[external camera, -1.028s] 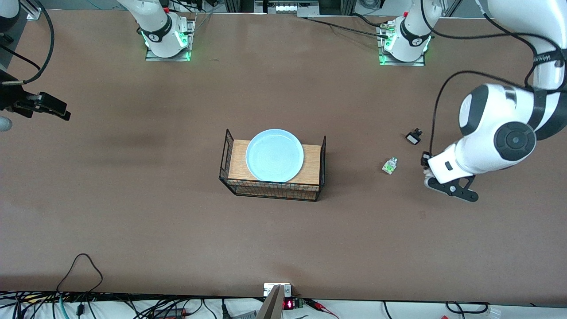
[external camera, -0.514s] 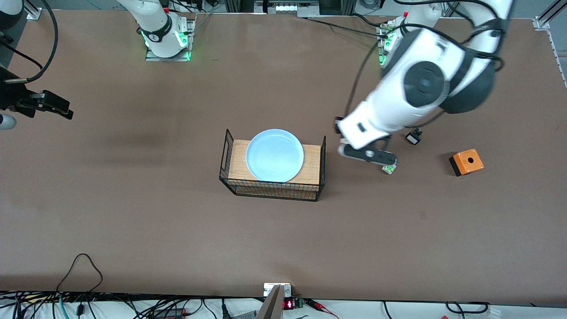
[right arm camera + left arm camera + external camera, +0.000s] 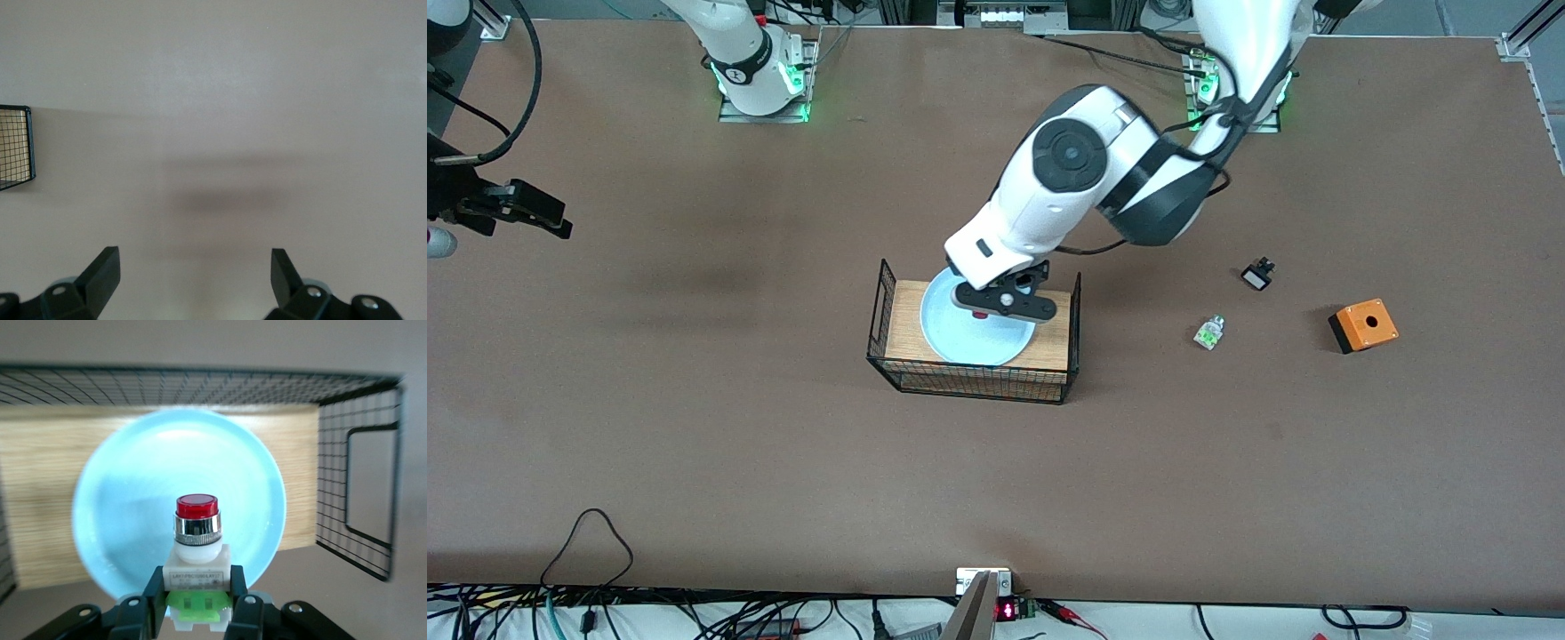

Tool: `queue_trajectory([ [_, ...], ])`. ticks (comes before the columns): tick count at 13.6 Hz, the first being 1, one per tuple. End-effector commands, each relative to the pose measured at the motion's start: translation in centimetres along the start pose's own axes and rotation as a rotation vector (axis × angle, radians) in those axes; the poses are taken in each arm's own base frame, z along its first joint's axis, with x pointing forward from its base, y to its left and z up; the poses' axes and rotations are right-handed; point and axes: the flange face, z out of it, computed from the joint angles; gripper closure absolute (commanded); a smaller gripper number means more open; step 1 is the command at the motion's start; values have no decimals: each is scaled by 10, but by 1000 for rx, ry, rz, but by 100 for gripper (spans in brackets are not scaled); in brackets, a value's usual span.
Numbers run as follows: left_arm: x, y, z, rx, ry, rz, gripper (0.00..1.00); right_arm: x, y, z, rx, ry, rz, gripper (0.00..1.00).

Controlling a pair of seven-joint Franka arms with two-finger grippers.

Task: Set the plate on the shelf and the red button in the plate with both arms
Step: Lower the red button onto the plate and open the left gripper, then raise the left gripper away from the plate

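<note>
Plate (image 3: 960, 333) lies on a wooden board in a wire basket (image 3: 969, 384) mid-table. Left gripper (image 3: 1003, 303) hangs over it, pinching the red button (image 3: 197, 540). Toward the left arm's end lie a white-green part (image 3: 1209, 332), an orange box (image 3: 1363, 325), and farther, a black part (image 3: 1257, 274). Right gripper (image 3: 193, 273) waits, fingers spread, above bare table.

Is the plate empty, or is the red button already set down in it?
Empty. The plate on the wire rack's board holds nothing; the red button is gripped by the left gripper above it.

Wire basket (image 3: 889, 307) mid-table — white-green part (image 3: 1209, 332), black-white part (image 3: 1257, 274), orange box (image 3: 1363, 325) toward left arm's end.
</note>
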Motion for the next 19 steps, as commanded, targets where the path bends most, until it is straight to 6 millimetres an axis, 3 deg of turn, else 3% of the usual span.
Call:
queue_trajectory([
  [1,11,-4,18,52,19,6,85,-4,-1,-8,12,8,-12,0],
  [2,11,-4,22,60,19,10,82,-4,-1,-8,12,8,-12,0],
  [3,10,-4,22,61,17,10,71,-4,-1,-8,12,8,-12,0],
  [5,12,-5,19,62,22,17,0,-4,-1,-7,12,6,-12,0],
  [7,11,-5,10,59,28,10,0,-4,-1,-7,12,6,-14,0],
  [9,11,-13,-20,68,33,1,0,-4,-1,-7,12,6,-14,0],
  [11,10,-40,-63,117,-9,-30,0,-4,-1,-7,14,6,-14,0],
  [13,16,-91,-114,161,-43,-106,0,-4,-1,-7,14,6,-12,0],
  [14,18,-111,-127,177,-65,-135,0,-4,-1,-7,14,6,-11,0],
  [15,22,-145,-151,190,-78,-173,0,-4,-1,-7,15,6,-11,0],
  [18,28,-232,-180,276,-170,-127,0,-3,-2,-6,15,6,-11,0],
  [19,29,-262,-204,284,-153,-90,0,-3,-2,-6,15,6,-11,0],
])
